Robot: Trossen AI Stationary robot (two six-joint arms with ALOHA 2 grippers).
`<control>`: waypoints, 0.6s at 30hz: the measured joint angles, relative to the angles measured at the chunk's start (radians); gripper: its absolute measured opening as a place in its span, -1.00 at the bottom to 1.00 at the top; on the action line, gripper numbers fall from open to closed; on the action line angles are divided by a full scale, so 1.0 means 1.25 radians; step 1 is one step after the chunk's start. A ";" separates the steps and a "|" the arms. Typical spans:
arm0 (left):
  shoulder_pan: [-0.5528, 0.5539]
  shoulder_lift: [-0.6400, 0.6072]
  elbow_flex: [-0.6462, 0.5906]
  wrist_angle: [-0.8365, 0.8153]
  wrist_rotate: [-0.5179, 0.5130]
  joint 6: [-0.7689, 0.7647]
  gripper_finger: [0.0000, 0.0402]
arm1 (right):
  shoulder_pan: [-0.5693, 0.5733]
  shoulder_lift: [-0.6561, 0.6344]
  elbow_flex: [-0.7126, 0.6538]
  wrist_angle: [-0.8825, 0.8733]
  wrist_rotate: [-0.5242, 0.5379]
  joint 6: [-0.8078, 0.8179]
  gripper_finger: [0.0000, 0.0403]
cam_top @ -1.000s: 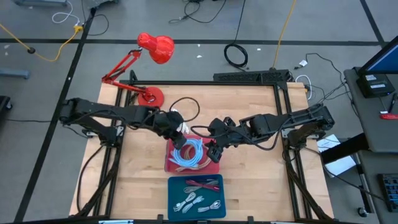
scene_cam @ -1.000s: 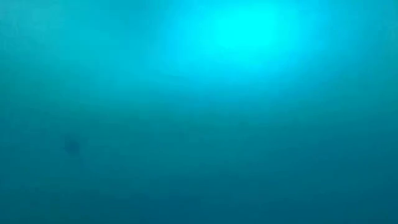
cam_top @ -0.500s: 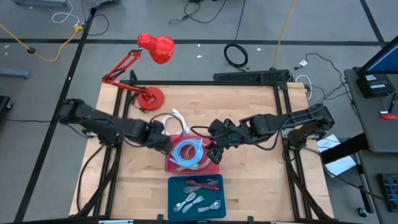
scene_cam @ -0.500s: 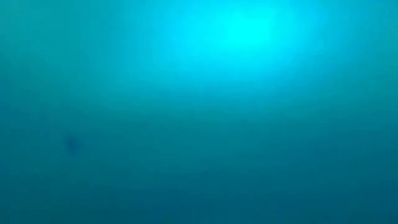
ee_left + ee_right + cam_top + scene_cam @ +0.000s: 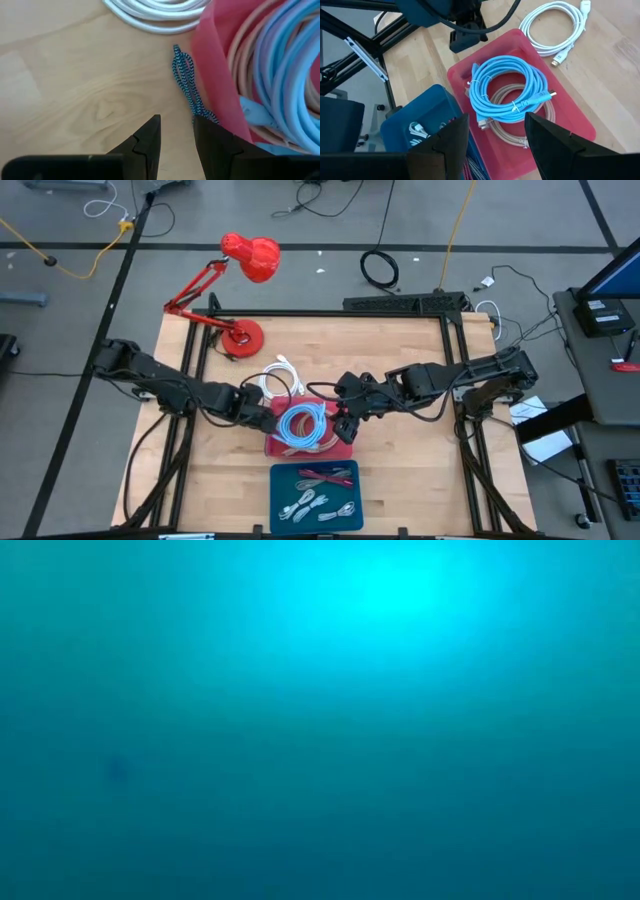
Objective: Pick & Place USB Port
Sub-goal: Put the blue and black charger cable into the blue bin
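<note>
A red tray point(image 5: 338, 448) holds a light-blue cable coil point(image 5: 512, 90) on top of a beige cable point(image 5: 504, 119). A white cable coil point(image 5: 277, 377) lies on the table just beyond the tray's far-left corner. A short blue-and-black braided cable point(image 5: 186, 80) lies on the wood along the tray's left wall point(image 5: 212, 55). My left gripper point(image 5: 262, 408) point(image 5: 177, 131) is low over the table beside that wall, open by a narrow gap, with the braided cable just ahead of its fingertips. My right gripper point(image 5: 346, 420) point(image 5: 497, 142) hovers open over the tray's right side. My left gripper: the braided cable's near end point(image 5: 202, 114) runs right beside one fingertip point(image 5: 202, 125). I cannot tell whether they touch. The cable lies flat on the table, along the line of the fingers.
A blue tray point(image 5: 283, 475) with several cables sits at the table's near edge, just nearer than the red tray. A red desk lamp point(image 5: 238, 332) stands at the far-left corner. Bare wood lies left and right of the trays. The low view shows only a blue glow.
The left gripper has moved from the tray's far-left corner toward the table's left and near edges, down beside the tray's left wall. The white cable, which was at that gripper a second ago, now lies coiled on the table where the gripper was.
</note>
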 joint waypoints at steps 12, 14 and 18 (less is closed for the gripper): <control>0.051 0.000 -0.036 0.102 0.006 0.047 -0.40 | 0.000 0.000 0.000 0.011 0.001 0.006 -0.08; 0.062 0.000 -0.036 0.117 0.009 0.061 -0.40 | 0.000 0.000 0.000 0.018 0.001 0.006 -0.08; 0.078 0.026 -0.036 0.155 0.024 0.085 -0.40 | 0.000 0.000 0.000 0.017 0.001 0.006 -0.08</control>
